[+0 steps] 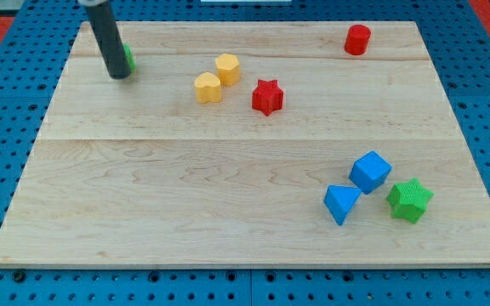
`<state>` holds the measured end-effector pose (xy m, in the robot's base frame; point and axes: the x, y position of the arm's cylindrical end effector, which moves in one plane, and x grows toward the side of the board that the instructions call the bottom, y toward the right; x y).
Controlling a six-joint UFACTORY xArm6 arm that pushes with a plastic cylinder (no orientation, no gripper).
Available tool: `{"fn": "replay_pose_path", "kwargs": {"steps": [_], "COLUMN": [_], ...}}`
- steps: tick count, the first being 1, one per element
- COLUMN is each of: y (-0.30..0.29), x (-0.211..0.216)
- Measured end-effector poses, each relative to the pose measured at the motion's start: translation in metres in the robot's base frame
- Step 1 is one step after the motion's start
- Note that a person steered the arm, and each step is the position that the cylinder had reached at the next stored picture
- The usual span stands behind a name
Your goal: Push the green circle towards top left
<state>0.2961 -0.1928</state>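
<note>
Straight dark grey rod (pixel 107 38)

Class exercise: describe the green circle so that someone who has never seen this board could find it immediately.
Start at the wooden board's top left corner, where the dark rod comes down. My tip rests there, and the green circle peeks out just to its right, mostly hidden. The other green block, a star, sits far away at bottom right.

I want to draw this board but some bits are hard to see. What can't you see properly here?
- Green circle block: in the camera view the dark rod covers nearly all of it, leaving only a sliver, so its shape cannot be confirmed.
- My tip: it sits at the green block's left side; contact cannot be told.
- Rod's upper part: cut off by the view's top edge.
- Pale wooden board: no other blocks hidden.
</note>
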Motion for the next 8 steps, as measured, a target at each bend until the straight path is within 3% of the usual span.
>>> {"fn": "replay_pose_path", "kwargs": {"steps": [1,8], "y": [0.000,0.017], "x": [-0.048,-0.036]}}
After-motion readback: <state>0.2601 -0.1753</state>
